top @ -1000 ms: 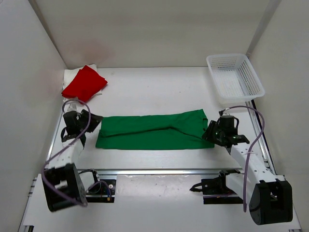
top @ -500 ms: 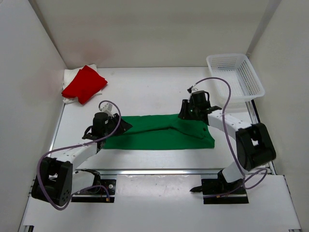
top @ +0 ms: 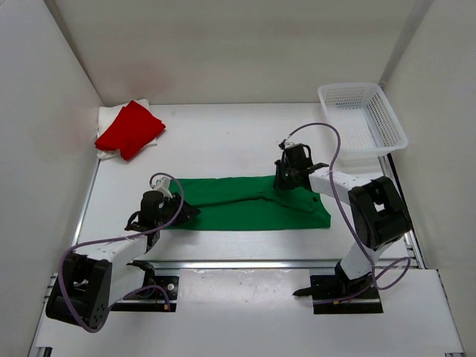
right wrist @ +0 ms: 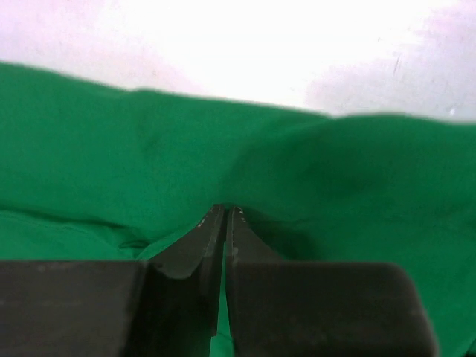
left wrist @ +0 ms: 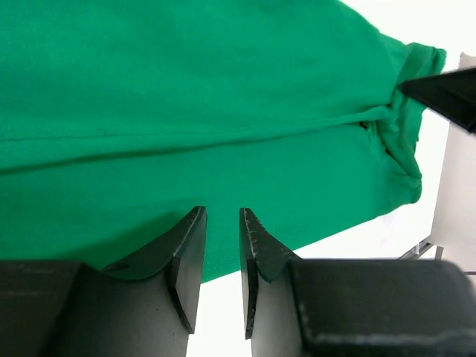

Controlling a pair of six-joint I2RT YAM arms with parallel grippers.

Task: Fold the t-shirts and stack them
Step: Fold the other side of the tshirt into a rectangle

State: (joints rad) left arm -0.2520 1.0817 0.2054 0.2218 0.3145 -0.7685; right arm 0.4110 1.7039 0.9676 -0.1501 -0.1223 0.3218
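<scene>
The green t-shirt [top: 238, 204] lies on the table as a long folded strip, seen close in the left wrist view [left wrist: 186, 89] and the right wrist view [right wrist: 111, 149]. My right gripper [top: 280, 183] sits on the strip's far edge, right of its middle. Its jaws [right wrist: 224, 210] are shut with none of the green cloth between them. My left gripper [top: 187, 211] is at the strip's left end by the near edge. It [left wrist: 222, 216] is open by a narrow gap, with nothing between the fingers. The red t-shirt [top: 130, 128] lies folded on the cream-white one [top: 108, 117] at the back left.
A white mesh basket [top: 362, 88] stands at the back right corner. White walls close in the table on the left, back and right. A metal rail [top: 245, 262] runs along the table's near edge in front of the arm bases.
The right arm swung from the shirt's right end to its far edge and shut its jaws. The left gripper moved onto the shirt's left end and its jaws narrowed.
</scene>
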